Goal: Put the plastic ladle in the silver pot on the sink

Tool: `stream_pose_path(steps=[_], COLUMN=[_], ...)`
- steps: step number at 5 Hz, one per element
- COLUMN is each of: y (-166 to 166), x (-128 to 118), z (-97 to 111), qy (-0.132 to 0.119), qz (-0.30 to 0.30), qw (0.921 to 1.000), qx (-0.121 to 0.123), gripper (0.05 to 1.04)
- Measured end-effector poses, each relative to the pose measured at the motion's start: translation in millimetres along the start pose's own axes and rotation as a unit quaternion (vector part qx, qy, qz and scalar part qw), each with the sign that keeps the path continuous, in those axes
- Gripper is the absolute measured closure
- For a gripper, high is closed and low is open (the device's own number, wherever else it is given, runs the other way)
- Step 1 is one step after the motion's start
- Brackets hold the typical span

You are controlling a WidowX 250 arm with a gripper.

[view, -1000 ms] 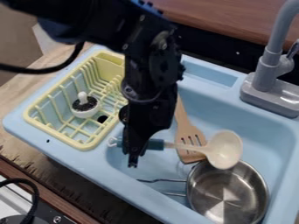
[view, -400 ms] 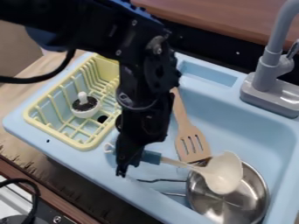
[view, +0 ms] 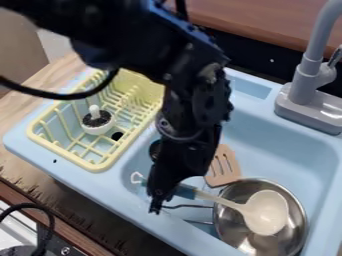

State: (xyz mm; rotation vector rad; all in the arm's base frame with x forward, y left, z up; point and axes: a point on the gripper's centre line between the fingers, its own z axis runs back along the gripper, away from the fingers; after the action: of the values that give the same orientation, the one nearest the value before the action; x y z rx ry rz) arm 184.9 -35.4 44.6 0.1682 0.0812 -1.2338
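Got 1 yellow dish rack [view: 101, 166] at far left, with 1 knobbed white-and-black item [view: 97, 130] in it. Next, 1 black gripper [view: 156, 206] over near side of 1 light-blue sink [view: 324, 150], closed down to handle width, clamped on teal handle of 1 plastic ladle [view: 265, 212]. Then 1 slotted wooden spatula [view: 225, 169], partly hidden behind gripper. Right of that, 1 silver pot [view: 230, 225] in sink, with cream ladle bowl over pot opening; can't tell if touching. Far right, 1 gray faucet [view: 309, 75] on sink's back edge.
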Motion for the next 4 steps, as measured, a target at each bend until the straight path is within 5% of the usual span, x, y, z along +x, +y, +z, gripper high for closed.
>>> stream_pose_path(steps=[3, 4], y=[4, 8], x=[-4, -6], z=[6, 10], qy=[-0.038, -0.046], qz=[-0.018, -0.011], qw=[0.9991, 0.9987], qx=[-0.005, -0.016], gripper=[0.085, 0.084])
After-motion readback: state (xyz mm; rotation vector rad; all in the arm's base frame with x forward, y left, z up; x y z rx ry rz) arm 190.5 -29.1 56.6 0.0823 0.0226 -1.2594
